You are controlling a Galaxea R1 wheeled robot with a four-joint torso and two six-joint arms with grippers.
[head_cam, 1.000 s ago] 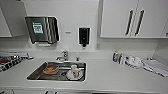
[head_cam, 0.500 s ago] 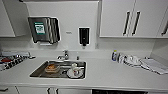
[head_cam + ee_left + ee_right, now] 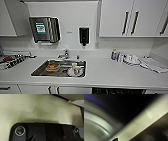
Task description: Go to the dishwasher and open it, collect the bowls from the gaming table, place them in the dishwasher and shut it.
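I face a white kitchen counter [image 3: 105, 72] with a steel sink [image 3: 40, 72] set into it. Under the counter's front edge, right of the sink, is a dark opening [image 3: 117, 91] cut off by the picture's edge; it may be the dishwasher. The bowls and the gaming table are out of view. The left wrist view has the robot's dark plate [image 3: 41, 131] over a pale speckled floor [image 3: 31, 107]. The right wrist view is blurred, with a pale speckled band [image 3: 144, 122] crossing dark surfaces.
The sink holds a brownish dish [image 3: 52, 67] and white crockery [image 3: 74, 70]. A paper-towel dispenser [image 3: 45, 29] and a black soap dispenser [image 3: 84, 36] hang on the wall. Bottles [image 3: 114, 55] and folded cloths [image 3: 152, 63] lie at the right, a dish rack [image 3: 12, 60] at the left. White cabinets [image 3: 130, 18] hang above.
The whole picture has shifted a little, so the camera has moved. The things on the counter and in the sink have stayed put.
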